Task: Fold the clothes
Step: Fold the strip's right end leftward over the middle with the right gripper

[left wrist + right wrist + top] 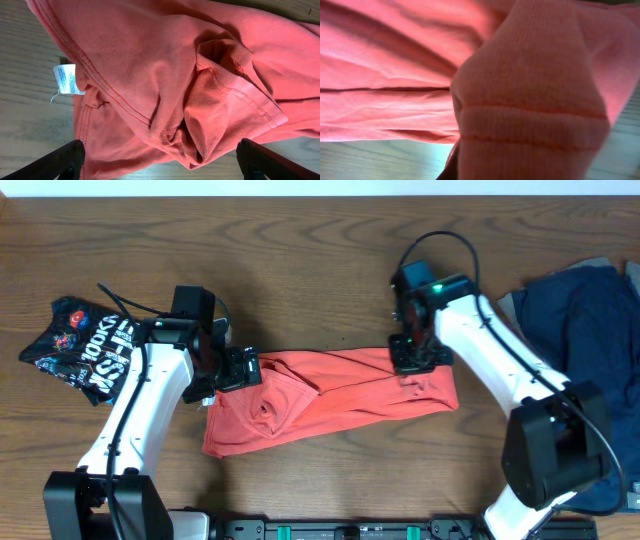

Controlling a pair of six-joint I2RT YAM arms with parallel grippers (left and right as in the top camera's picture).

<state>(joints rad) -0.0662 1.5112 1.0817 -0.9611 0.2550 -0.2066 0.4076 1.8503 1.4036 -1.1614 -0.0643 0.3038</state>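
Coral-red T-shirt (330, 400) fabric is bunching mid-table in the clamped right end effector (418, 360); the left end effector (240, 370) is hovering wide open over its other end. One black printed garment (85, 345) and one navy garment (585, 320) are flanking it.

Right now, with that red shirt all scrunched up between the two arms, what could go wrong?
1. The red shirt lies bunched; the open left gripper over its creased end may catch several layers, so the fold could come out crooked.
2. The right gripper is shut on a ribbed edge only; a hard pull might slip it free.
3. The navy cloth lies near the right arm and could get dragged.
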